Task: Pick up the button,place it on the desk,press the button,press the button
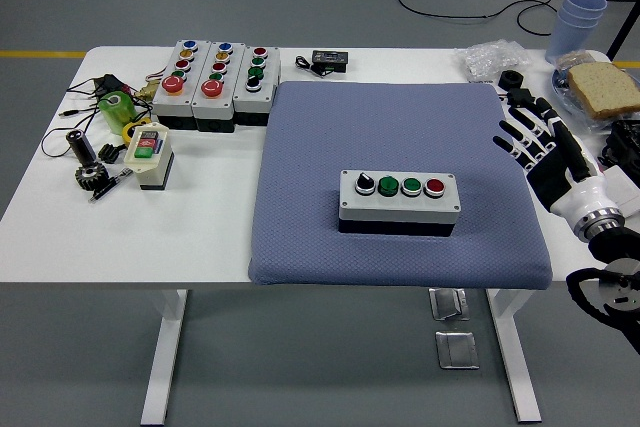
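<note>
Button box [399, 202] sits mid-pad on the blue mat [320, 137], buttons up. It looks rigid, boxy and fairly light; its long side walls seem the best hold. Mat around it is bare, giving room on all sides. Right hand [537, 140] hovers at the mat's right edge, fingers [509, 133] spread, holding nothing. More boxes [215, 82] crowd the bench [120, 237] far left.

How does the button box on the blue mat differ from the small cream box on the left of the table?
The button box on the blue mat is wide and grey, with four controls in a row: a black knob, two green buttons, one red. The cream box is smaller and narrower, lies on the bare table, and shows only a red and a green button. Both have dark bases.
</note>
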